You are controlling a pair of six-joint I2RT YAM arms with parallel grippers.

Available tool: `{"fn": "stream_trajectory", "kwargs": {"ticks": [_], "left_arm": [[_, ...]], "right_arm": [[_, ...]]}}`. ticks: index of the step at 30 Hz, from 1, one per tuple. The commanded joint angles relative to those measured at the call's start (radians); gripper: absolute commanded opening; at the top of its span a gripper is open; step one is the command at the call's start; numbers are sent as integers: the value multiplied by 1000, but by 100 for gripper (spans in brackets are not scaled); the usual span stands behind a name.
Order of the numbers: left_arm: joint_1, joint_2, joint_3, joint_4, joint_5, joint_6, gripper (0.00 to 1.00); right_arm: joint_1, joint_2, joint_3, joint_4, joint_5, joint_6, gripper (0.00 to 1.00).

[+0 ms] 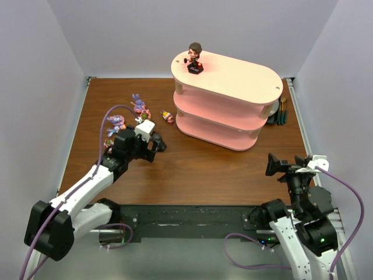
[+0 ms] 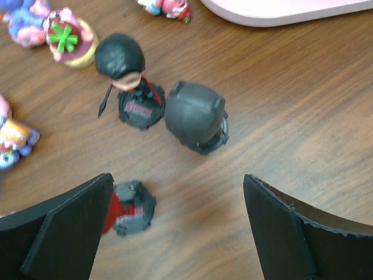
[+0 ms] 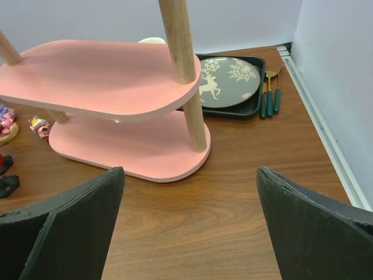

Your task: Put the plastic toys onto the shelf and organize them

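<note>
Near edge first: the right gripper point(image 3: 190, 175) hangs with its jaws spread as wide as they go and nothing between them, well back from the shelf. The left gripper point(image 2: 178, 189) is the one in play. Its jaws are wide apart too and empty, hovering low over the table point(image 2: 303, 146), right above the cluster of plastic toys.

Tucked against the finger at the left of the wrist view is the red-masked figurine point(image 2: 131, 209), half hidden, just a black base and a flash of red. A touch further out, dead centre, the black-masked figurine point(image 2: 195, 114) stands upright. The black-haired figurine point(image 2: 120, 58) is just beside it, bases close enough that I can't tell if they touch. Beyond them sit a pink toy with a green bow point(image 2: 67, 39) and a purple-blue creature point(image 2: 23, 23), then the bottom board of the shelf point(image 2: 280, 11).

Handling call: these look like light, hard, stiff plastic, nothing to crush. But those big glossy heads over small bases read as top-heavy and slippery at the crown. I'd pinch the head at its widest or the body just above the base, coming straight down, since a stray finger could topple a neighbour.

Farther on, the brown-haired figurine point(image 1: 194, 57) is already up on the cream top board. Behind the shelf lie a reindeer plate point(image 3: 224, 81) in a dark tray point(image 3: 233, 112) and teal-handled cutlery point(image 3: 269, 93).
</note>
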Motion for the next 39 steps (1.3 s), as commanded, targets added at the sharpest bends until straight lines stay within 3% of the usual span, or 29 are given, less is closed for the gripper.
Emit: {"fn": "stream_trajectory", "kwargs": {"ticks": [1, 14, 20, 39], "left_arm": [[36, 40, -15, 150, 130, 119, 98], [159, 217, 10, 221, 349, 179, 85], [179, 278, 26, 253, 397, 188, 78], [182, 360, 63, 322, 478, 171, 67]], "right_arm": [[17, -31, 13, 7, 7, 12, 99], [45, -29, 13, 7, 10, 12, 99], [45, -29, 11, 7, 13, 14, 99], [46, -29, 8, 13, 17, 11, 99]]}}
